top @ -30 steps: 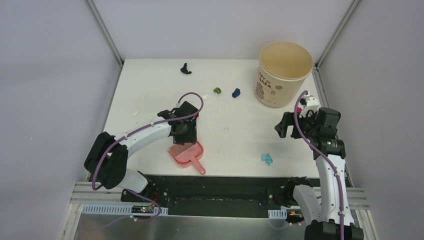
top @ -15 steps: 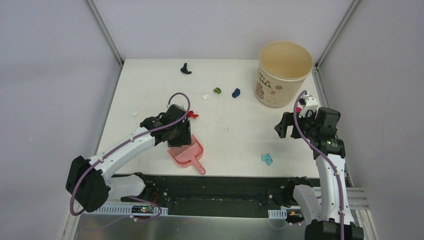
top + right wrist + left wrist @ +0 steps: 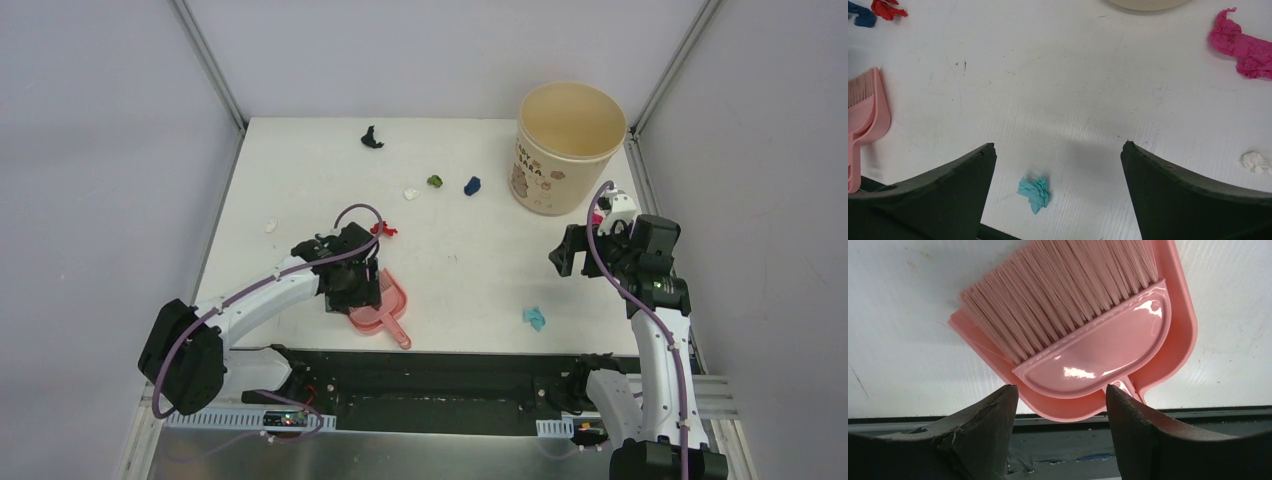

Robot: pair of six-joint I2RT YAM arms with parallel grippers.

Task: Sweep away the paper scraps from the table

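**Status.** L end effector (image 3: 1060, 392) sits low over the near-left part of the table (image 3: 470, 262). Its fingers are spread w/ nothing between them. Pink brush (image 3: 1088, 347) lies nested in the pink dustpan (image 3: 1182, 335) just ahead of the fingertips, bristles pointing away. Contact w/ the pan's rear rim: can't tell. R end effector (image 3: 1058, 146) hovers at the right side, wide apart, empty.

**Paper scraps.** All seen lie on the table; none visible in the pan.
- Black scrap (image 3: 371, 138): at the far edge.
- Green scrap (image 3: 435, 181) and dark blue scrap (image 3: 472, 185): side by side, mid-far, w/ a white scrap (image 3: 410, 194) near them.
- Red scrap (image 3: 383, 229): just beyond the L wrist.
- Teal scrap (image 3: 1034, 194): near the front edge, below the R end effector.
- Magenta scrap (image 3: 1243, 45): near the bucket (image 3: 568, 150).

**Handling (judgement).**
- Scraps are crumpled, v. light and soft. They will likely skid or flick ahead of the bristles.
- They look too small to pinch reliably, so push them w/ the brush into the pan.
- Brush and pan are thin, glossy rigid plastic, prob. slippery and light. The pan will slide unless held down.
- Take the brush by its handle stem behind the head, across the narrow width. Take the pan by its handle at the near end.
- Risk: the nested pair may lift together.
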